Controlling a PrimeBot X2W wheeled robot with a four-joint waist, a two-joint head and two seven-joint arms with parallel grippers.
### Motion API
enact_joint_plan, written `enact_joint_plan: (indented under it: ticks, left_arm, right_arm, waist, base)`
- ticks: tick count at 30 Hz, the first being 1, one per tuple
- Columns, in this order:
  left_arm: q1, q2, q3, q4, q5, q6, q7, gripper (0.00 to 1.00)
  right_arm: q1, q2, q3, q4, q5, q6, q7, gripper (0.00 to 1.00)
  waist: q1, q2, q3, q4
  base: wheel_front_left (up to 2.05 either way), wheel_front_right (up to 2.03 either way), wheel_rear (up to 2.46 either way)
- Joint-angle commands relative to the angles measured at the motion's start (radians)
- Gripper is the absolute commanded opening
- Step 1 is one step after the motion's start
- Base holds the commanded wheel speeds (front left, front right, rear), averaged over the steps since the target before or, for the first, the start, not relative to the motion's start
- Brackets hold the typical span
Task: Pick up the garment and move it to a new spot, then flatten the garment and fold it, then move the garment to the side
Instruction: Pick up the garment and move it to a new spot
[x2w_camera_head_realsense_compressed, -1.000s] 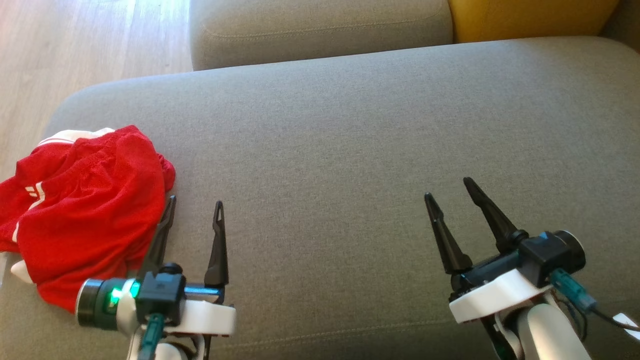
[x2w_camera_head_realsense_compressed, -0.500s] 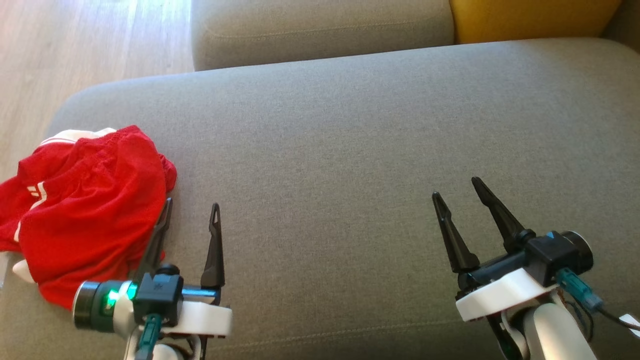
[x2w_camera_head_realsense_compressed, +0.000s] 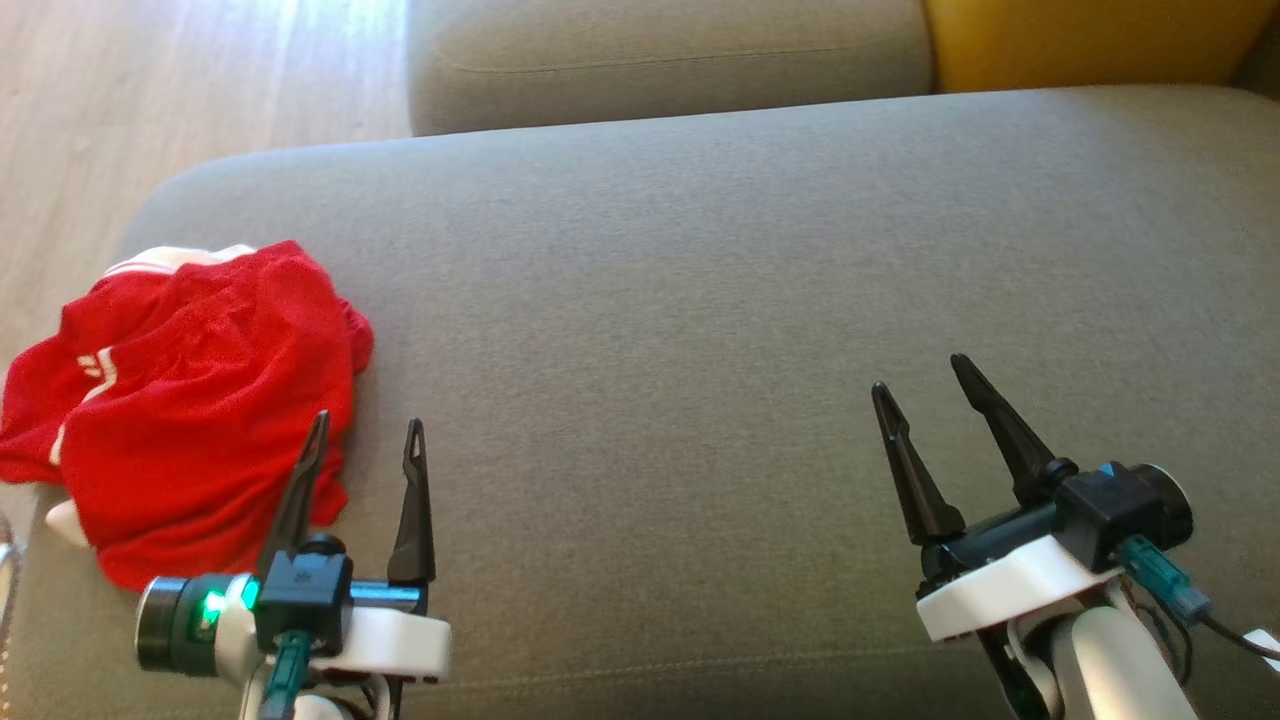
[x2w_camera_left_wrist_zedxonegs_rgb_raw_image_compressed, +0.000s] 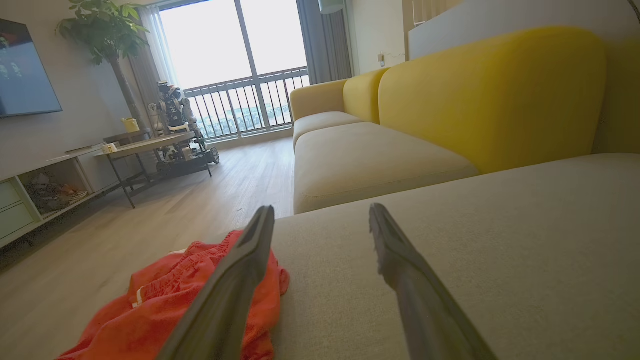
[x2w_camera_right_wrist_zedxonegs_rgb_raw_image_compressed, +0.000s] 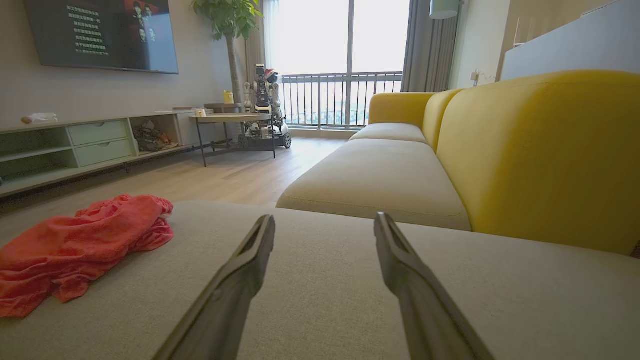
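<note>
A crumpled red garment (x2w_camera_head_realsense_compressed: 190, 400) with white trim lies at the left end of the grey sofa seat (x2w_camera_head_realsense_compressed: 700, 300). It also shows in the left wrist view as a red garment (x2w_camera_left_wrist_zedxonegs_rgb_raw_image_compressed: 165, 300) and in the right wrist view as a red garment (x2w_camera_right_wrist_zedxonegs_rgb_raw_image_compressed: 75, 240). My left gripper (x2w_camera_head_realsense_compressed: 367, 433) hovers open just right of the garment's near edge, its left finger over the cloth's rim, nothing held. My right gripper (x2w_camera_head_realsense_compressed: 920, 375) stands open over bare seat far to the right, empty.
A second grey seat cushion (x2w_camera_head_realsense_compressed: 660, 60) lies beyond, with a yellow backrest (x2w_camera_head_realsense_compressed: 1080, 40) at the far right. Wooden floor (x2w_camera_head_realsense_compressed: 150, 90) drops off past the seat's left edge. A coffee table (x2w_camera_right_wrist_zedxonegs_rgb_raw_image_compressed: 235, 120) and TV cabinet (x2w_camera_right_wrist_zedxonegs_rgb_raw_image_compressed: 75, 145) stand across the room.
The head camera has shifted, sliding the whole scene to the right in view. The left gripper has drawn back slightly toward the near edge; the garment lies as before.
</note>
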Motion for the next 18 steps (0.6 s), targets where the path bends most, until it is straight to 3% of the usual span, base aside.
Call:
enact_joint_plan:
  ticks: [1,18]
  left_arm:
    - [-0.037,0.000,0.044,-0.029,0.000,0.002,-0.012,1.00]
    - [0.002,-0.049,0.140,-0.042,-0.026,-0.042,-0.012,1.00]
  right_arm:
    - [-0.029,-0.010,0.023,-0.036,-0.003,0.000,-0.009,1.00]
    - [-0.005,-0.010,0.028,-0.031,-0.001,0.000,-0.009,1.00]
  waist:
    - [0.0000,0.0000,0.000,0.019]
    - [0.0000,0.0000,-0.012,0.178]
  base:
    - [0.00,0.00,0.00]
    - [0.00,0.00,0.00]
